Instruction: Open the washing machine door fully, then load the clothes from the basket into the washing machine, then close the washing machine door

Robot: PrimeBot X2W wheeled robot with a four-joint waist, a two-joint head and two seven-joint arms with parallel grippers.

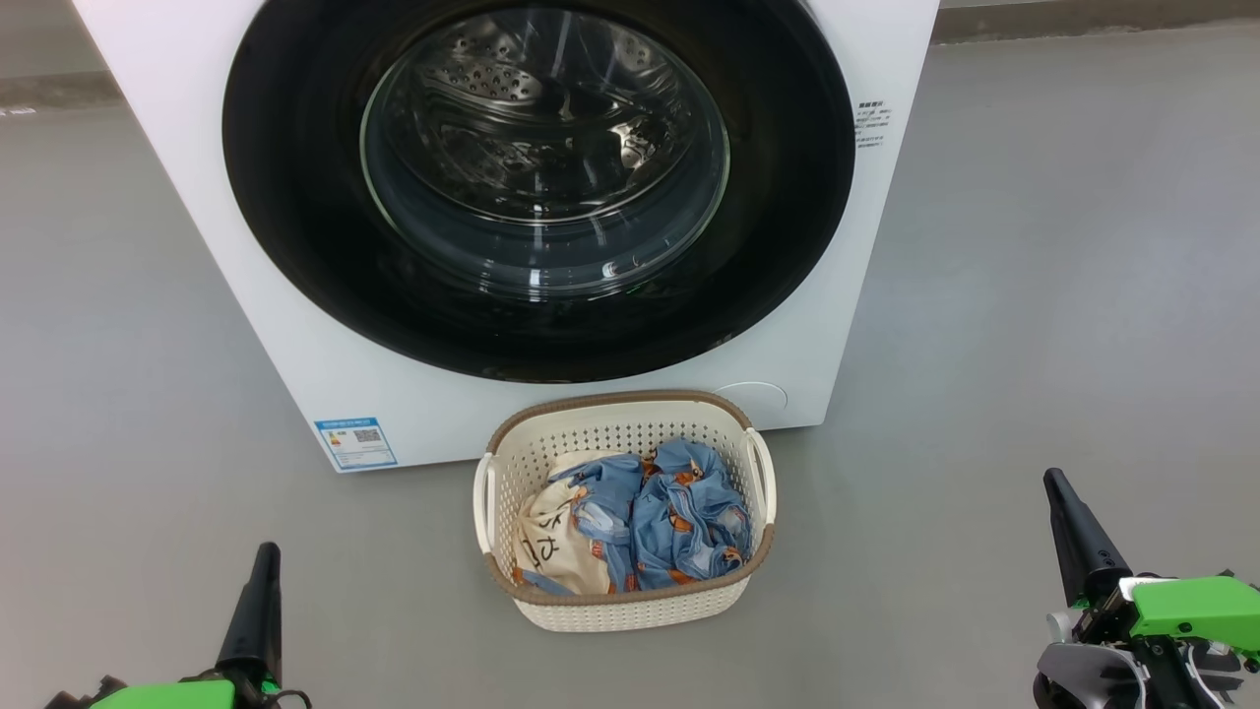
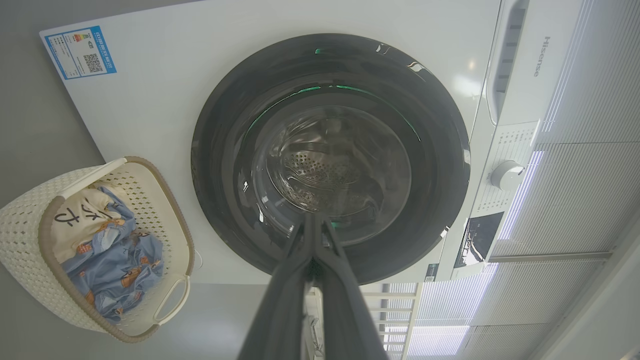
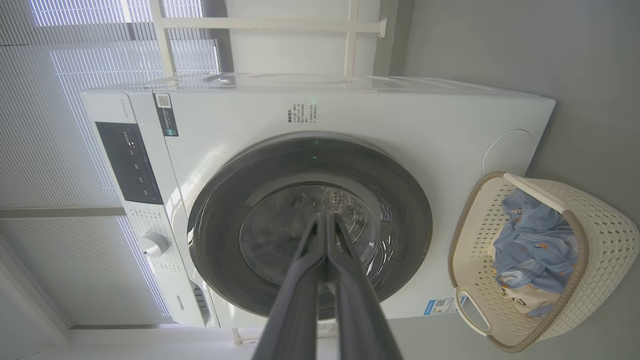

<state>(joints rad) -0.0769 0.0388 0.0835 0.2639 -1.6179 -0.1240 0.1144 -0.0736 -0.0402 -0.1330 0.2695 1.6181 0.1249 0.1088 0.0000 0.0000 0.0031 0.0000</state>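
Note:
The white washing machine (image 1: 187,148) stands ahead with its round black-rimmed door (image 1: 295,217) closed against the front; the steel drum shows through the glass. On the floor before it sits the cream basket (image 1: 630,611) holding the clothes (image 1: 669,522), blue printed fabric beside a cream cloth. My left gripper (image 1: 266,551) points up at the lower left, shut and holding nothing, well left of the basket. At the lower right my right gripper (image 1: 1055,480) is also shut with nothing in it. From the wrists, each pair of fingers, left (image 2: 312,220) and right (image 3: 324,217), lies pressed together toward the door (image 2: 225,150) (image 3: 410,220).
Grey floor (image 1: 1034,295) spreads on both sides of the machine and around the basket (image 2: 30,220) (image 3: 600,240). A control panel with a knob (image 3: 152,244) runs along the machine's top. Window blinds (image 3: 60,55) and a white rack stand behind it.

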